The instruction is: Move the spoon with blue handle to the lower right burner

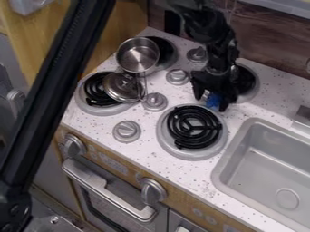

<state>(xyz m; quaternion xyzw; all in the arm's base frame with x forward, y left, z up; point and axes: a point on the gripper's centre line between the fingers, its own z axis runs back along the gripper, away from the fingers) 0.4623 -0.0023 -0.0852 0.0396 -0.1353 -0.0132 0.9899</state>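
The black gripper [212,103] points down at 1 o'clock from the lower right burner [192,127], and I cannot tell if it is squeezing anything. The spoon's blue handle [214,100] is right under it, also at 1 o'clock from that burner and just beside its rim. So the spoon is not on the lower right burner. Farther out at 1 o'clock, the upper right burner [246,81] peeks out from behind the arm [209,27]. At 10 o'clock is the lower left burner [95,90], with a shiny round lid [115,86] over its side. A metal pot [136,56] sits at 11 o'clock, partly in front of the upper left burner [165,50]. Gray stove knobs [127,131] dot the speckled white counter [148,149], from 9 o'clock around to 12 o'clock. The gray sink [266,167] is at 4 o'clock, and a bit of the tap [301,118] shows at 3 o'clock. At 7 o'clock, the little oven [121,195] has a long silver handle [103,186]. A big black bar [51,97] leans along the side of the view, from 11 o'clock down to 8 o'clock.
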